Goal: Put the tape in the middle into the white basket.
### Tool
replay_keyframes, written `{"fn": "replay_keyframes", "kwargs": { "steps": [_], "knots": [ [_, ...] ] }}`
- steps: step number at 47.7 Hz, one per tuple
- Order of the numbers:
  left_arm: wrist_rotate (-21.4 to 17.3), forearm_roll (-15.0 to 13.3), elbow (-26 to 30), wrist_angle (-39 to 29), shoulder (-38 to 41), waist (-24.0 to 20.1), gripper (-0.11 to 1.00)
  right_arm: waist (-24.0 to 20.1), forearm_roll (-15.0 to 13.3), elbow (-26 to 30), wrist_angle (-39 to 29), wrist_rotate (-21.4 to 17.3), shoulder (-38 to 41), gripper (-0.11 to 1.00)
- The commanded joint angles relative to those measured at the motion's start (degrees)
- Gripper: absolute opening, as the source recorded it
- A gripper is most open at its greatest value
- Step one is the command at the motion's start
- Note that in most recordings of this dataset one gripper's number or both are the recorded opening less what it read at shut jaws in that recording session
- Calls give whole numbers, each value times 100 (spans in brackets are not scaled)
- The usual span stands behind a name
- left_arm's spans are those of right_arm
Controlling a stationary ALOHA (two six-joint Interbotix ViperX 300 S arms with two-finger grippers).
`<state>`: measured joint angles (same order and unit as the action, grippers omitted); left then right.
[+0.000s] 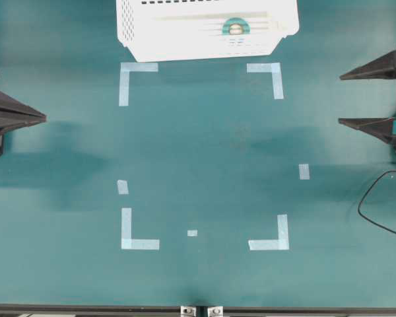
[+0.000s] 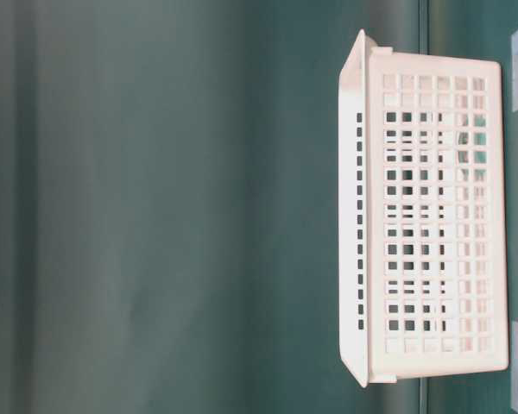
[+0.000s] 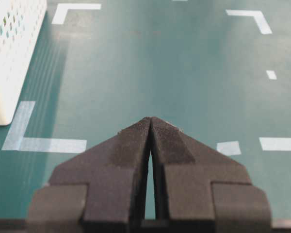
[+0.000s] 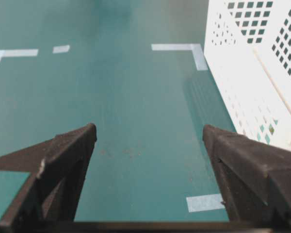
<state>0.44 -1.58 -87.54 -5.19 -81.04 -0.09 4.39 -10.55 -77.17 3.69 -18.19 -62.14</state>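
The tape (image 1: 235,27), a small teal-green roll with a pale core, lies inside the white basket (image 1: 152,33) at the top middle of the overhead view. The slotted wall of the white basket (image 2: 432,224) fills the right side of the table-level view, and the roll can be partly made out through the slots there. My left gripper (image 1: 45,119) rests at the left edge of the table, shut with nothing in it; the left wrist view shows its tips (image 3: 150,119) pressed together. My right gripper (image 1: 340,99) hangs at the right edge, open and empty (image 4: 149,128), with the basket (image 4: 252,63) ahead on its right.
Pale-blue L-shaped corner marks (image 1: 137,76) and short strips (image 1: 303,171) outline a rectangle on the teal table. A black cable (image 1: 376,211) loops near the right edge. The basket stands just beyond the two far corner marks.
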Motion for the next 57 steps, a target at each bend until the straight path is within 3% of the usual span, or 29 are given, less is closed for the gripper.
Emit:
{"fn": "replay_keyframes", "kwargs": {
  "steps": [1,35,57],
  "knots": [
    [-9,0,62,62,53,-18,-11,-9,-9,-18,9,-9,-70,93],
    [-9,0,62,53,53,-26,-11,-9,-9,-765,-211,-18,-589,94],
    [-9,0,62,62,44,-18,-11,-9,-9,-773,-598,-26,-492,93]
  ]
}}
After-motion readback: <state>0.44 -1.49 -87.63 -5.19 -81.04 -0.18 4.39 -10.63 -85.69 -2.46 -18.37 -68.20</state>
